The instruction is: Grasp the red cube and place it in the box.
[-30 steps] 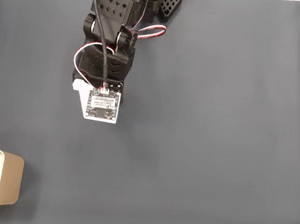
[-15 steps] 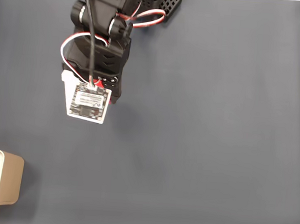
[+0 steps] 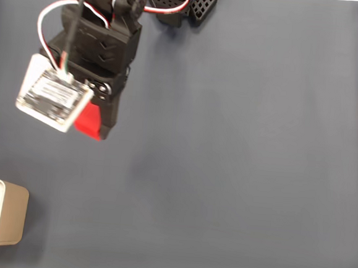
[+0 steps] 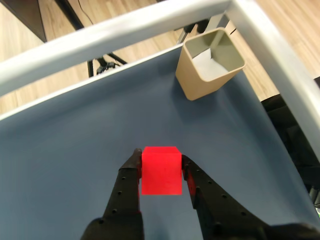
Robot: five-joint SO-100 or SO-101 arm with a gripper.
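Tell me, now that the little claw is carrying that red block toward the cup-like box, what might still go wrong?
The pincer pinches the red cube only by its two side faces near the fingertips, so a jolt might let it slip onto the dark mat. The box is a small target near the table's corner; a release off-centre could bounce the cube off its rim. The box also looks light, so a nudge from the arm might tip it.

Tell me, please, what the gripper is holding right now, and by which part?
The small bright-red cube, pinched by its two opposite side faces between the gripper's black fingers.
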